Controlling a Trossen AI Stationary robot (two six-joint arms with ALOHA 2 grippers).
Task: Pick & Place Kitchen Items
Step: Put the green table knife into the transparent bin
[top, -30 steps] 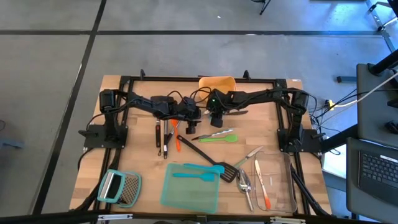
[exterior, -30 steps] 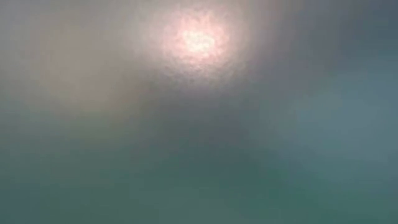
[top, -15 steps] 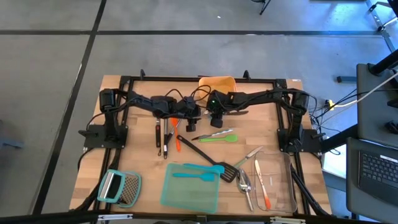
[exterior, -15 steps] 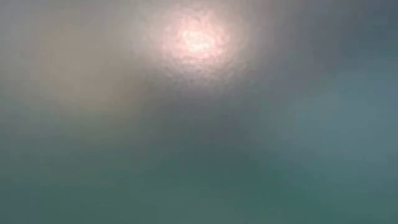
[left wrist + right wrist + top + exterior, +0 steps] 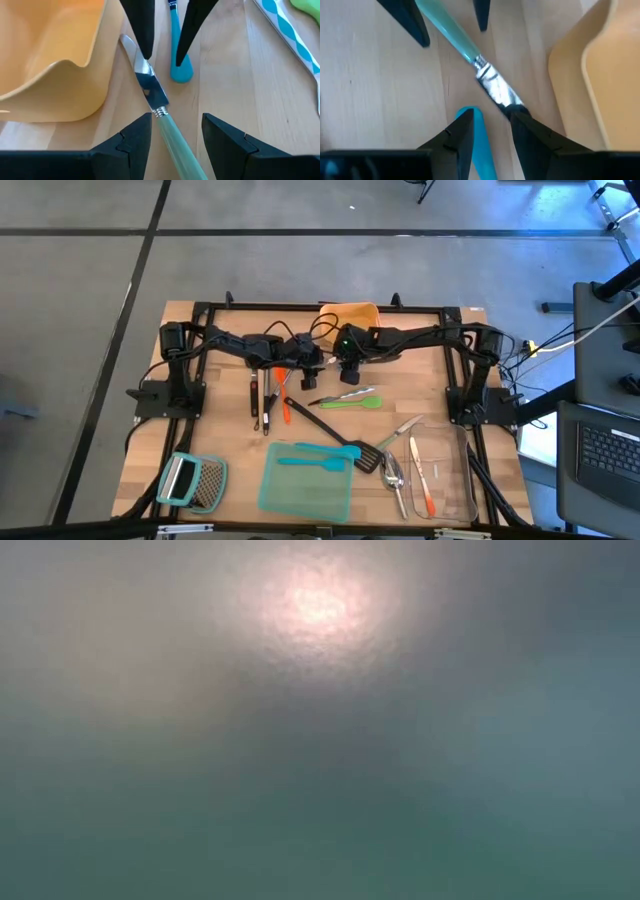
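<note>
Right now both grippers sit nose to nose at the far centre of the table (image 5: pixel 225 75), just beside the orange container (image 5: pixel 75 65).

Left gripper (image 5: pixel 175 122): fingers apart, straddling the pale-green handle of a table knife (image 5: pixel 152 90), with a gap showing on each side of the handle.

Right gripper (image 5: pixel 491 117): fingers also apart. One fingertip is right at the blade's end – can't tell if it touches. A blue handle (image 5: pixel 180 55) lies on the wood between its fingers, just beside the blade.

The knife runs diagonally between the two grippers, handle toward the left one, blade alongside the container wall. Can't tell if it rests on the wood or is lifted.

Rest of the table, from above:
- green spatula (image 5: pixel 355 402) near the centre, just nearer than the grippers
- black turner (image 5: pixel 335 435) with its head by the teal container (image 5: pixel 268 480)
- teal spatula (image 5: pixel 310 461) lying on that container
- dark and orange-handled utensils (image 5: pixel 265 400) left of centre
- clear container (image 5: pixel 455 480) near right, with cutlery in and beside it
- grater (image 5: pixel 195 480) near left

Low view shows only haze.
</note>
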